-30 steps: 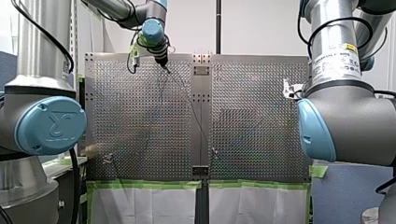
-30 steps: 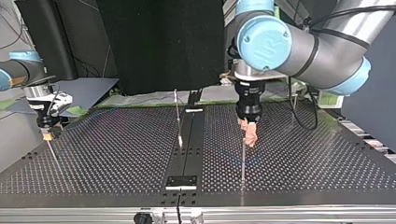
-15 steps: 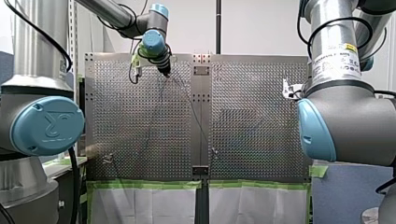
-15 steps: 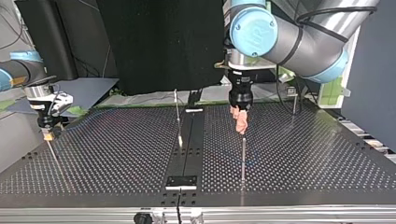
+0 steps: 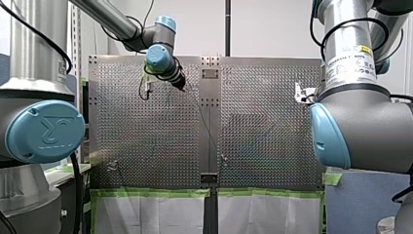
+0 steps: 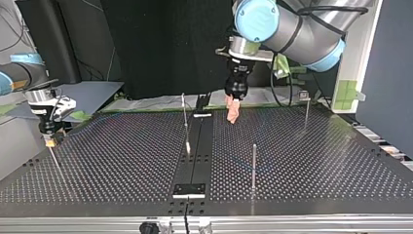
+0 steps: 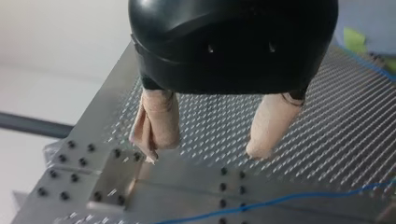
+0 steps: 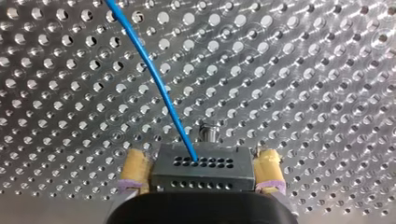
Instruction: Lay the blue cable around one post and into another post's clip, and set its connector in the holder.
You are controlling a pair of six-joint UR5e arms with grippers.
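Top view gives you the perforated table (image 6: 316, 161) across the lower half. My left arm (image 6: 292, 29) enters at one o'clock. Its left gripper (image 6: 233, 113) hangs near twelve o'clock above the table's far edge, and the left wrist view shows its beige fingers (image 7: 161, 123) spread wide around nothing. At nine o'clock my right gripper (image 6: 48, 140) sits low at the table's side. Its wrist view shows yellow pads (image 8: 133, 170) clamping the dark connector (image 8: 203, 170). A thin post (image 6: 253, 165) stands at five o'clock. You'll find the blue cable (image 8: 159, 79) running from that connector ahead across the holes.
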